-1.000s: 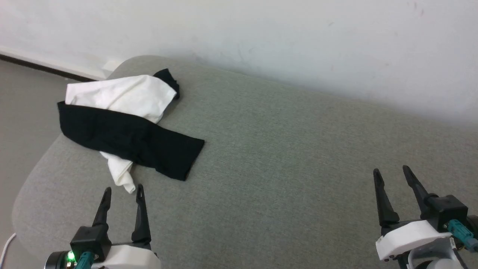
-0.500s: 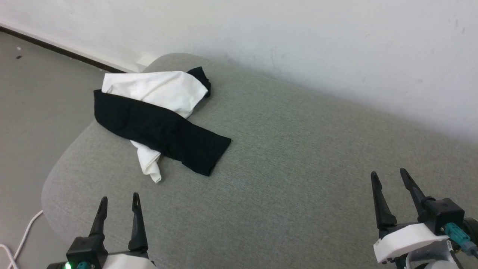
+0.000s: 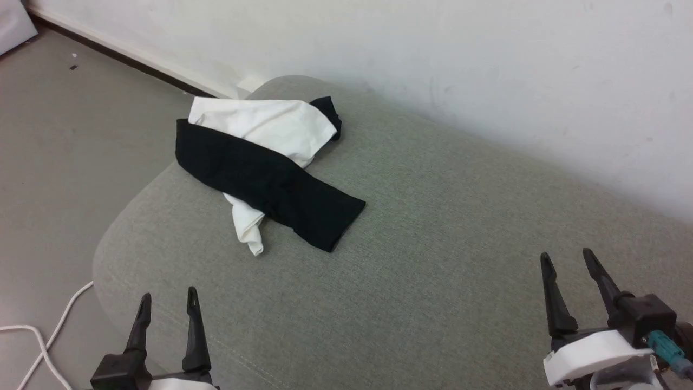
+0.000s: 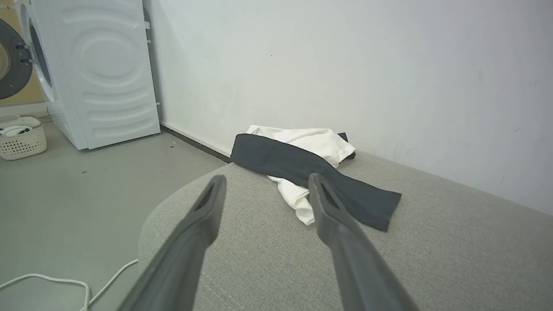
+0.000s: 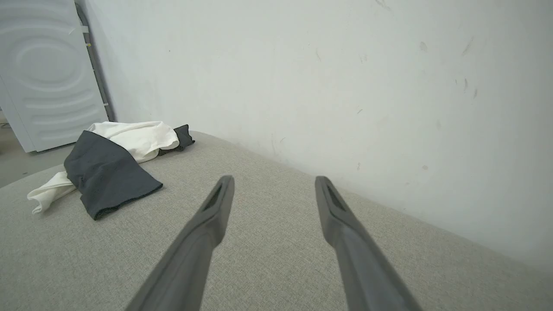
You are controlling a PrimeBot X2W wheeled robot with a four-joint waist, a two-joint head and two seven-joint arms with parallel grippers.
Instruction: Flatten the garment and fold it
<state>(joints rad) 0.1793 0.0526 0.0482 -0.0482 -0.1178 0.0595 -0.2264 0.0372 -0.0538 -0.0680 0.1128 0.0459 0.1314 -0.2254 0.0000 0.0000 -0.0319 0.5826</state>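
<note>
Robot poised over laundry: a crumpled black-and-white shirt (image 3: 270, 162) lies in a heap at the far left corner of a grey-green upholstered bench (image 3: 433, 260), close to its rounded edge and near the white wall (image 3: 460, 49) running behind it. One black sleeve (image 3: 281, 189) is draped diagonally across the pile, its cuff end flat on the bench and pointing toward the middle. The white body (image 3: 270, 124) is bunched beyond it. A twisted white tail (image 3: 248, 230) pokes out from under the sleeve on the near side, and a small fold of black (image 3: 331, 111) shows at the far edge by the wall. The robot's left hand (image 3: 168, 293) hovers over the near left edge of the bench, its two dark fingers spread wide and holding nothing, well short of the shirt and aimed toward it. The right hand (image 3: 565, 253) hangs over the near right part of the bench, fingers likewise wide apart and empty, well apart from the shirt. Neither hand touches the cloth. On the grey floor (image 3: 70, 135) to the left, a white cable (image 3: 62, 324) loops past the corner of the bench. The left wrist view takes in a white washing machine (image 4: 99, 73) standing against the wall, with a pale laundry basket (image 4: 26, 142) on the floor beside it
</note>
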